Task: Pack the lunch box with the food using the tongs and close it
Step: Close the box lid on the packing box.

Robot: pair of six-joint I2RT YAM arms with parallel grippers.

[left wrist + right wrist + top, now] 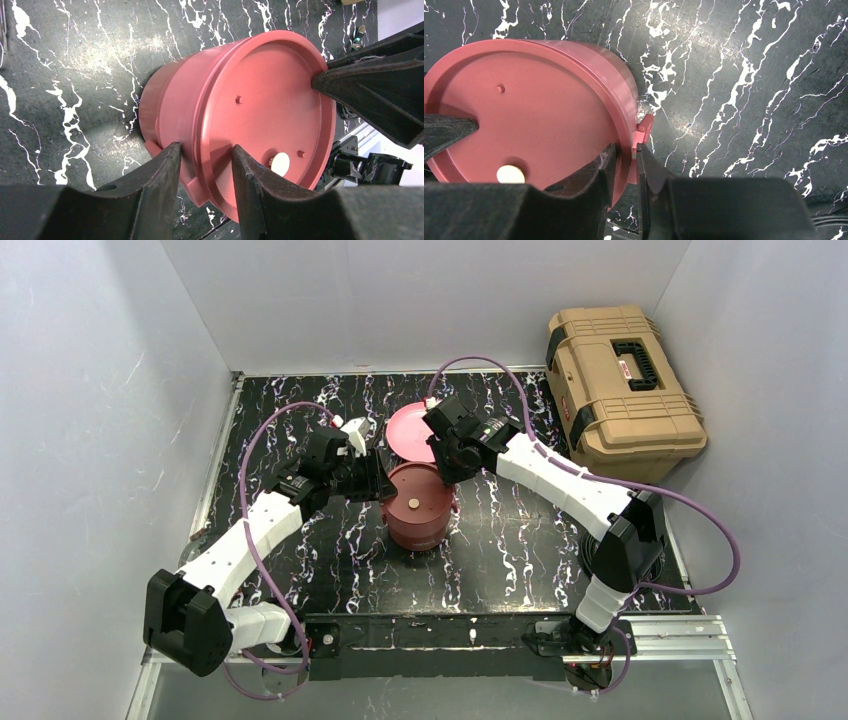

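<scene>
Both grippers astride the lunch box (418, 512) rim, on opposite sides.
Left gripper (205, 150) part-open, rim between its fingers with slack either side, nothing held. Right gripper (626, 150) narrower, fingers close against rim and side tab (644, 126); pinching or merely touching, cannot tell. Lunch box lidded, upright mid-table (530, 540), pink plate (408, 425) just behind.

Both arms reach forward and inward, elbows bowed outward, wrists nearly meeting at centre, tips facing each other. Both wrists pitched downward. Left claw (205, 150): jaws apart, clear gap between the two dark fingers. Right claw (626, 150): fingers close together, only a narrow slit; pinching or loose, cannot tell.
</scene>
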